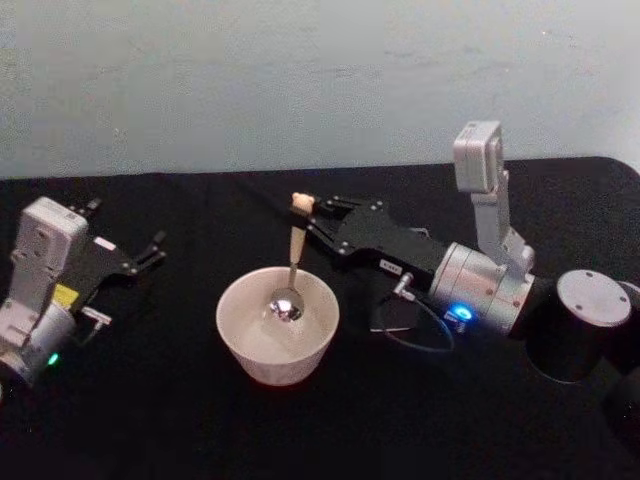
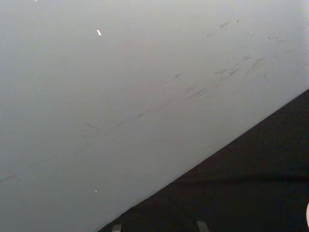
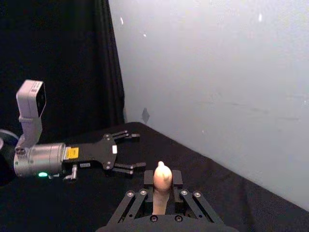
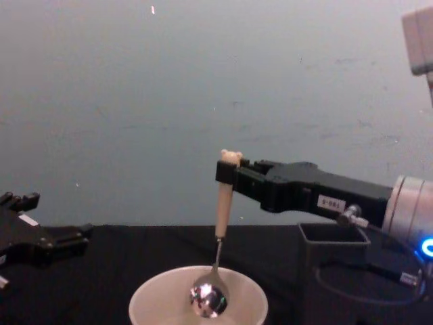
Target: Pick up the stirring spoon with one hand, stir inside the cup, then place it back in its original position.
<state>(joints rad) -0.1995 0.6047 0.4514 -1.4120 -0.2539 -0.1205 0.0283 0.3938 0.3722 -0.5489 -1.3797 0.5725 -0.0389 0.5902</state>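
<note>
**Chest view: right hand (image 4: 227, 173) pinches the spoon (image 4: 222, 203) upright in the cup (image 4: 145, 292)**

The right hand reaches in from the right, and its fingers are pressed onto the top of the spoon's beige handle, just under the little bear head. In the right wrist view the handle stands between the two finger pads, with its rounded top poking up past them. The spoon hangs almost straight down from the grip, tilted only slightly. Its thin neck crosses the rim, and its shiny bowl sits low inside the cup, near the middle. Whether the bowl touches the bottom cannot be told.

The white cup stands on the black bench (image 1: 150, 400), in front of the robot and a little left of the right arm. In the chest view, the dark grey square holder (image 4: 326, 271) stands just right of the cup, under the right forearm. A thin cable (image 4: 352, 288) loops across its front.

The left hand (image 1: 126, 228) lies well to the left of the cup, low over the bench. Its fingers are spread and it holds nothing. A pale grey wall (image 1: 300, 80) rises behind the far edge of the bench.
</note>
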